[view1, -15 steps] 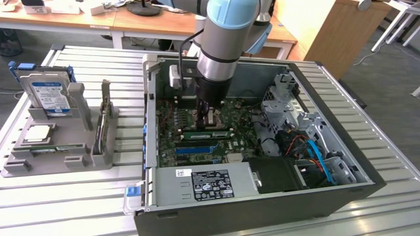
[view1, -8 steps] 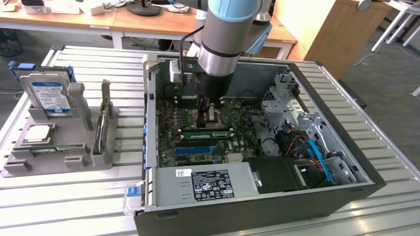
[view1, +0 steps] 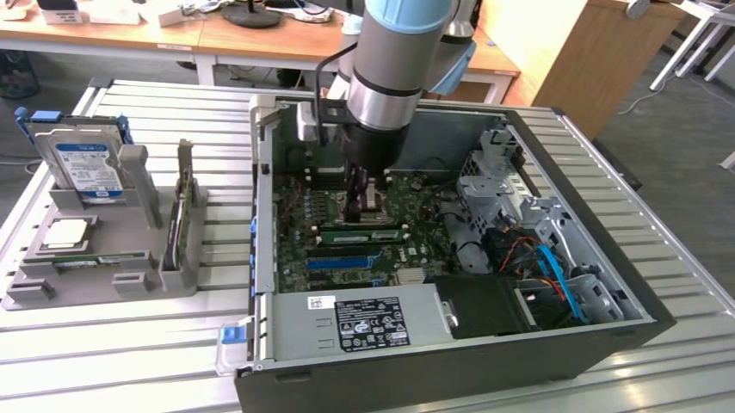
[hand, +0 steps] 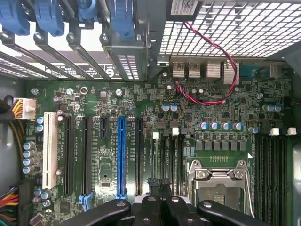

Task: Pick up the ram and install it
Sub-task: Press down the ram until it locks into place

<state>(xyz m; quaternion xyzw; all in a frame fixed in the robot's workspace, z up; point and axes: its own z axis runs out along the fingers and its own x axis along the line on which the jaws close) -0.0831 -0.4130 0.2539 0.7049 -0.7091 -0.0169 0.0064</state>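
Observation:
The ram (view1: 178, 225), a long thin stick, stands on edge low near the front of the tray (view1: 69, 292) at the exterior view's left. My gripper (view1: 370, 205) hangs well away from it, inside the open computer case (view1: 460, 361) and low over the motherboard (view1: 344, 275). In the wrist view the gripper (hand: 159, 181) is shut, its dark fingertips together with nothing between them. It hovers over the black memory slots (hand: 165, 155) between the blue slot (hand: 121, 155) and the CPU socket (hand: 216, 176).
The tray also holds a blue-labelled hard drive (view1: 86, 163) and a square silver CPU (view1: 67, 232). A green strip (view1: 361, 232) lies among the board's slots just in front of the gripper. Case walls, a drive cage (view1: 494, 176) and cables (view1: 552, 267) surround it.

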